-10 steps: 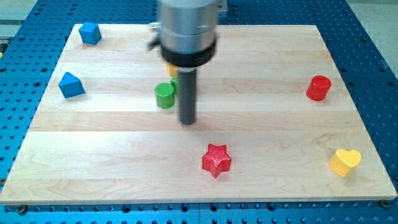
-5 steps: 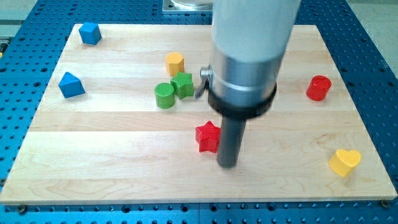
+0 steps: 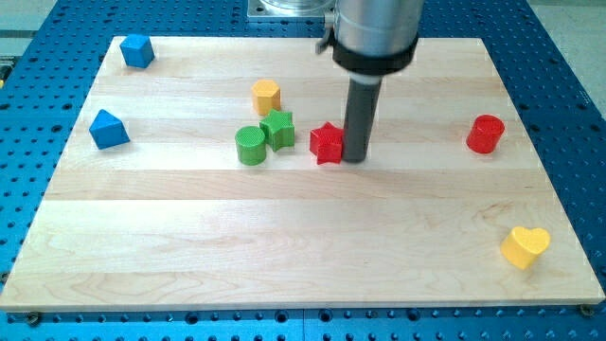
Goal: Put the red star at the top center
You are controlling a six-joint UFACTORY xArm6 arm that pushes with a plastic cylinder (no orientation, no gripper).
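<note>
You have eight ribbed blocks: two blue (image 3: 137,49) (image 3: 108,129), two green (a star (image 3: 278,128) touching a cylinder (image 3: 251,146)), two yellow (a hexagon (image 3: 266,96), a heart (image 3: 524,246)), a red cylinder (image 3: 485,134) and the red star (image 3: 327,143). The red star lies mid-board on your pale wooden surface (image 3: 189,246), which lies on blue perforated metal (image 3: 578,114). My tip (image 3: 355,158), a plain rod tool grasping nothing, touches its right side.

Bright, even overhead light falls on the wooden board (image 3: 312,275), leaving only faint, soft shadows. No glare shows. The arm's housing (image 3: 377,33) at the view's top looks slightly soft.
</note>
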